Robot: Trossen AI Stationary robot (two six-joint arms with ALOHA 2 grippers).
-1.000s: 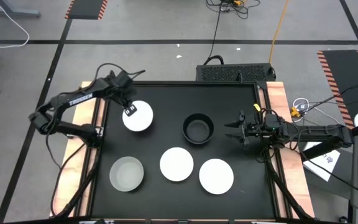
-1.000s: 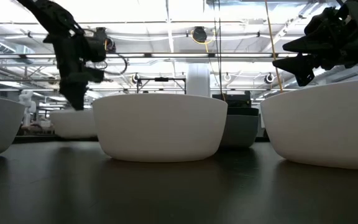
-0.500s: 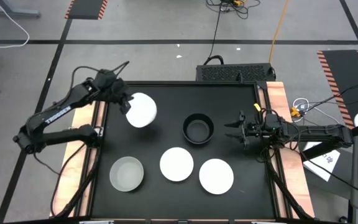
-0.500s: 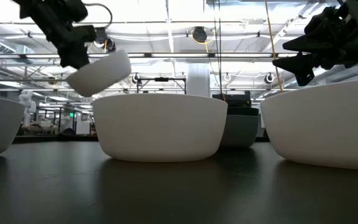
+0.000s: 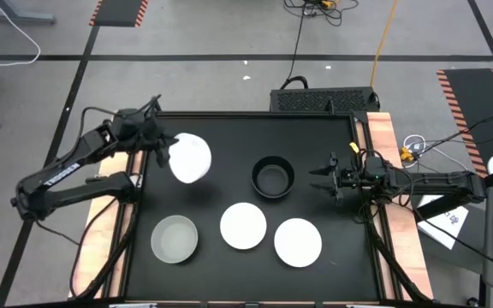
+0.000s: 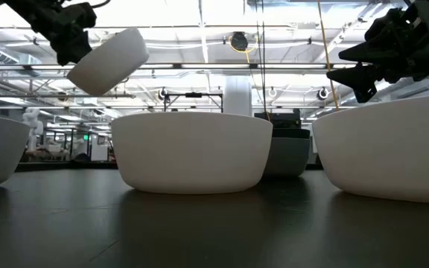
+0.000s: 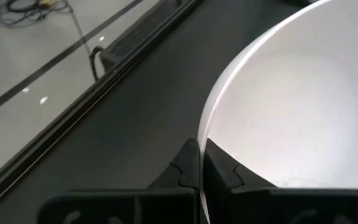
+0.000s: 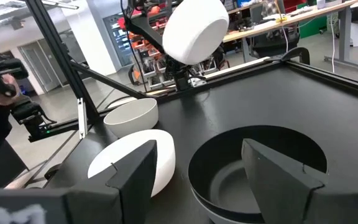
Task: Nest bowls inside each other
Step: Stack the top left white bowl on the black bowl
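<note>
High view: left gripper (image 5: 163,151) jaws pinch a raised, tilted white bowl (image 5: 190,157); right gripper (image 5: 322,181) jaws spread.

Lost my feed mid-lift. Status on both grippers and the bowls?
Left gripper shut on white bowl, airborne, tilted. Right gripper open, waiting beside black bowl. Grey bowl and two white bowls on table. Nothing obstructing.

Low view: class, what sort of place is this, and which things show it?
Probably a robotics lab or workshop: ceiling strip lights over an open hall, equipment racks behind the table, and a white robot arm in the background.
</note>
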